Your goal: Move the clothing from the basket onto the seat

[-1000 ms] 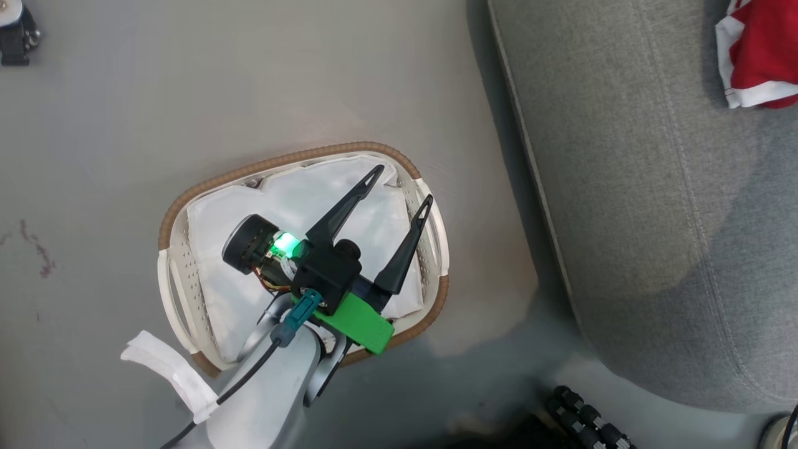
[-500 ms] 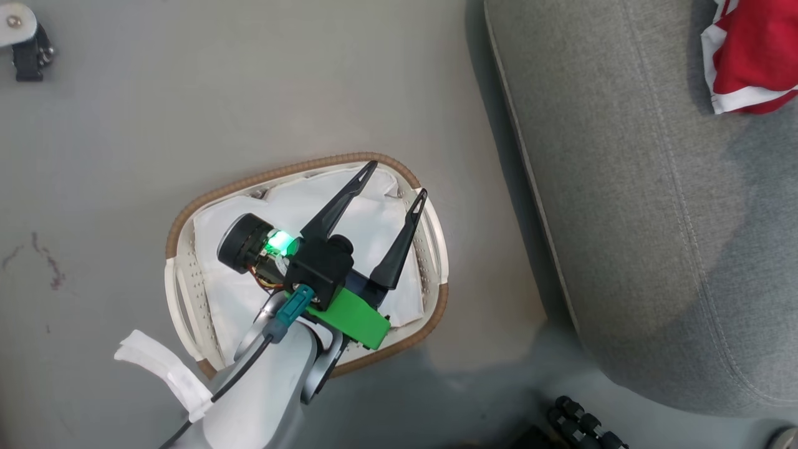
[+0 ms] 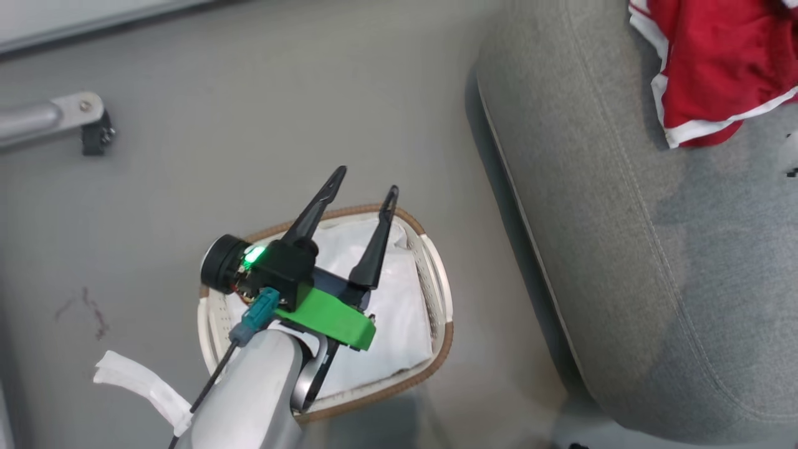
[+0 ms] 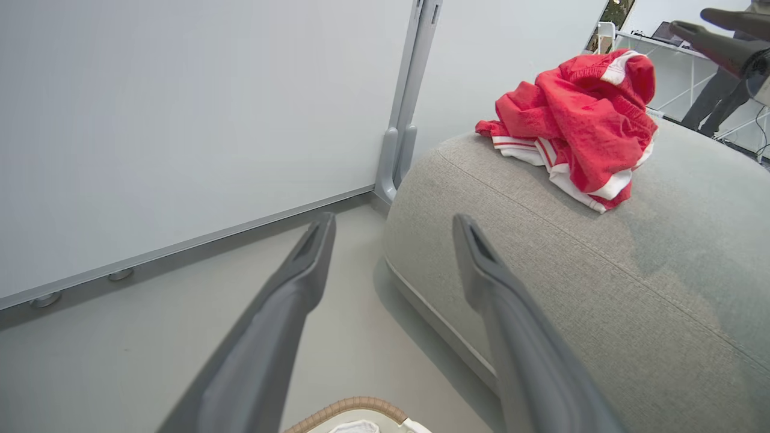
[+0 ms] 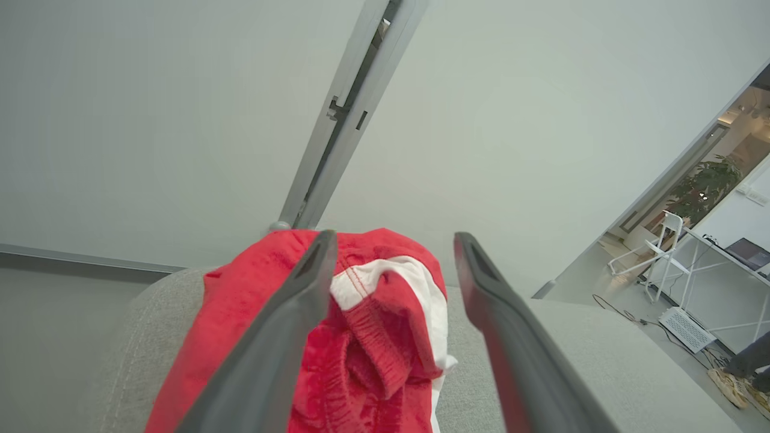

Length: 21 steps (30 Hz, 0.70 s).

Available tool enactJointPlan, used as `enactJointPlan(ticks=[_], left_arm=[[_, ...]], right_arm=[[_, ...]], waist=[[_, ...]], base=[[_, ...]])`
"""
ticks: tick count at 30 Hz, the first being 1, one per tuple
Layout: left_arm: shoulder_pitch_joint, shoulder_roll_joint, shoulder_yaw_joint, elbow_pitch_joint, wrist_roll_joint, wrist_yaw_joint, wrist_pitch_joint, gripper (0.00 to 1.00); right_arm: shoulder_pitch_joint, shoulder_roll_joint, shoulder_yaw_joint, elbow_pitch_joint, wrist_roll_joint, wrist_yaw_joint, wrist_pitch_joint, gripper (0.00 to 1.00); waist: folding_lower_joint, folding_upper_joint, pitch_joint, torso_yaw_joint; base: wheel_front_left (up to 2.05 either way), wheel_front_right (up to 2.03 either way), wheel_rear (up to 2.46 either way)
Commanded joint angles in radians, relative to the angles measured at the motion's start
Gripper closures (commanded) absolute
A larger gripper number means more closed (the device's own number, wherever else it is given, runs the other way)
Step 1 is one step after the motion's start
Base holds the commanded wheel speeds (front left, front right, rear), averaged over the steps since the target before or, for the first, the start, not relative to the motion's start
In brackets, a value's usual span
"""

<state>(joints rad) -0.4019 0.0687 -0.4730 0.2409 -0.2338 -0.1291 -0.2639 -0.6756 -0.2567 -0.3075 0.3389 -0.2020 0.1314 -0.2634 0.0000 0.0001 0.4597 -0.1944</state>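
On the seat: clothing, heaped; looks soft, light, limp, best pinched at a raised fold; left gripper, right gripper spread wide, empty.

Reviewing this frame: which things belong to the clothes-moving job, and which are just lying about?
Job:
clothing, heaped on the seat
basket
left gripper, open above the basket
right gripper, open over the clothing

Lying about:
white liner in the basket
metal leg
floor stain
folding chair
plant
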Motion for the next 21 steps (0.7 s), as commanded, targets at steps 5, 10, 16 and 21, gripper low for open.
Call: enactJointPlan(ticks=[5, 10, 16, 21], left_arm=[[0.055, -0.011, 0.063, 0.039, -0.012, 0.007, -0.001, 0.0], [0.12, -0.016, 0.142, 0.064, -0.023, 0.026, -0.001, 0.0], [0.212, -0.017, 0.262, 0.059, -0.031, 0.042, -0.001, 0.0], [0.277, -0.018, 0.343, 0.046, -0.025, 0.037, -0.001, 0.0]], right_arm=[[0.045, 0.026, 0.052, 0.005, 0.023, -0.001, -0.002, 0.0], [0.097, 0.082, 0.108, 0.003, 0.047, -0.001, -0.002, 0.0], [0.19, 0.16, 0.136, -0.02, 0.093, -0.001, -0.002, 0.0], [0.279, 0.197, 0.163, -0.033, 0.126, -0.001, -0.002, 0.0]], waist=[[0.0, -0.0001, -0.168, 0.083], [0.0, -0.0001, -0.245, 0.126], [0.0, -0.0001, -0.307, 0.158], [0.0, -0.0001, -0.336, 0.18]], base=[[0.0, 0.0, 0.0], [0.0, 0.0, 0.0], [0.0, 0.0, 0.0], [0.0, 0.0, 0.0]])
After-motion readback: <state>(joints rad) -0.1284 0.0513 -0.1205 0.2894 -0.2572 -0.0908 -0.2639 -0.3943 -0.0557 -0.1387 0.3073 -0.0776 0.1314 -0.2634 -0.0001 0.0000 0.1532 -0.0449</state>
